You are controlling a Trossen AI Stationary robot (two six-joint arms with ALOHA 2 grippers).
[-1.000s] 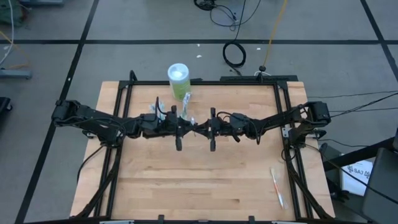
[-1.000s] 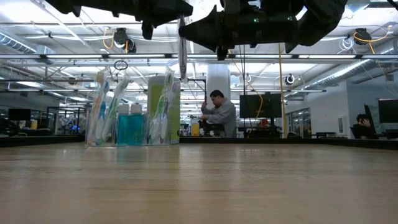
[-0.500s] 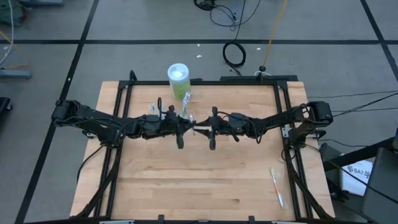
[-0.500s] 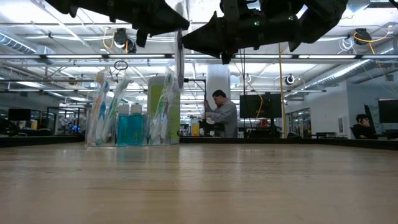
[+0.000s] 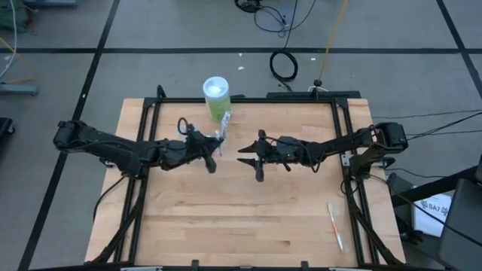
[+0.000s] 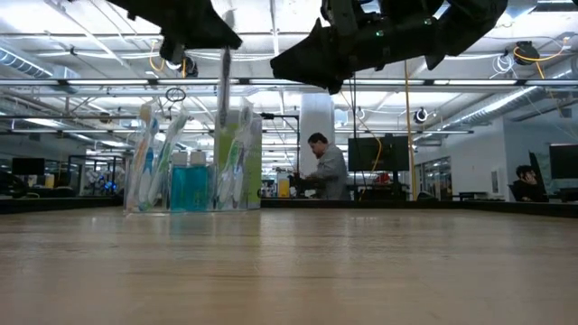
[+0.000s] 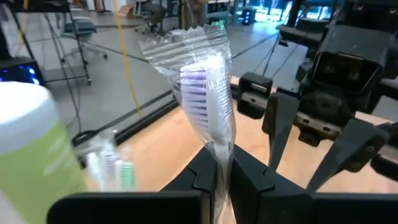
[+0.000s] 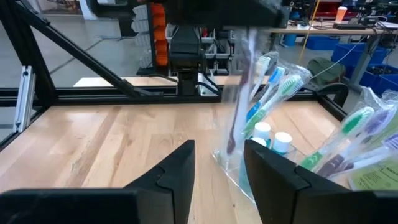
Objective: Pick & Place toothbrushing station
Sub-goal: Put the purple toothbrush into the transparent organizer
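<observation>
clear crinkled wrapping covers the toothbrush (image 7: 208,93) that the left pincer (image 7: 222,180) holds clamped between its two dark fingers, the purple bristle head standing up above the fingertips. in the high view the left pincer (image 5: 213,147) hangs above the desk (image 5: 241,226), just short of the toothbrushing station (image 5: 219,113), which sits at the far edge of the desk ahead of and a little to the side of it. from the low view the held brush (image 6: 223,86) hangs upright from the left pincer, above and just in front of the station (image 6: 194,171), where a clear cup holds upright brushes with blue and green accents, small bottles of blue liquid and a pale green container. the right pincer (image 5: 242,159) faces the left one across a small gap above the middle of the desk, apart from the brush and touching nothing. its fingers (image 8: 177,171) stand parted with bare wood showing between them, and nothing is held. past its fingertips the right wrist view shows the wrapped brush (image 8: 239,93) hanging blurred, with the station's brushes (image 8: 273,93) and bottle caps just behind it. a lone wrapped toothbrush (image 5: 336,224) lies flat on the desk well away from both pincers, near the right arm's side toward the near edge. beyond the desk a person (image 6: 325,167) stands in the room.
</observation>
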